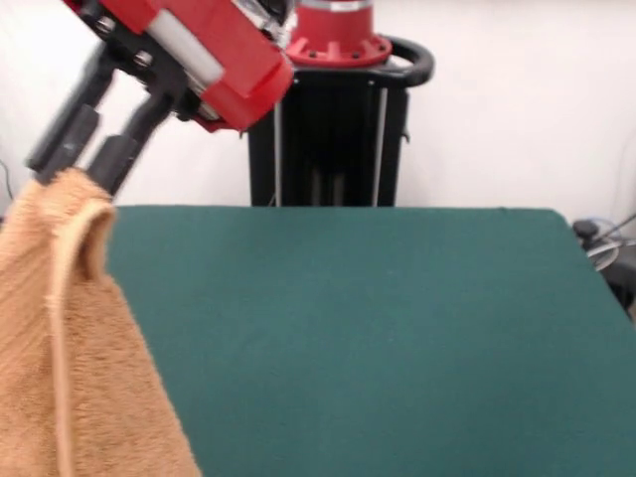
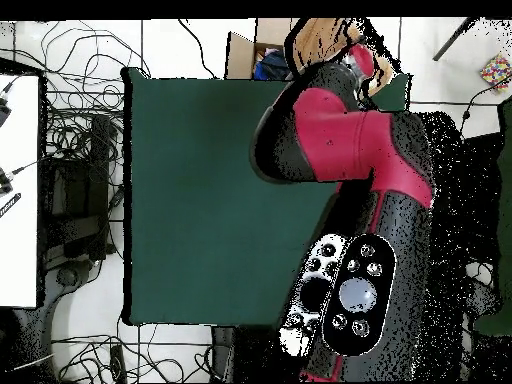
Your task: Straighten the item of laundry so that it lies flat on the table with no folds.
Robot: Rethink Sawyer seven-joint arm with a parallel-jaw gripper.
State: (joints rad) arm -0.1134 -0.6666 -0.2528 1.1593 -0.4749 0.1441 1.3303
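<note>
Clamped by black two-fingered gripper [image 1: 75, 171]: orange-tan terry towel [image 1: 70, 358], held up, hanging over dark green felt table [image 1: 378, 328].

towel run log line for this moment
towel: lifted, hanging from tool | tool: shut on towel's top edge | table: towel not flat on it

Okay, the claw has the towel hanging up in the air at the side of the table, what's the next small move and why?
Probably carry the towel sideways over the bare green table before lowering. The claw is pinching its top edge, and the cloth hangs draped at the table's edge, bunched with a fold near the grip. Dragging it down across open felt would likely let it spread flat.
</note>
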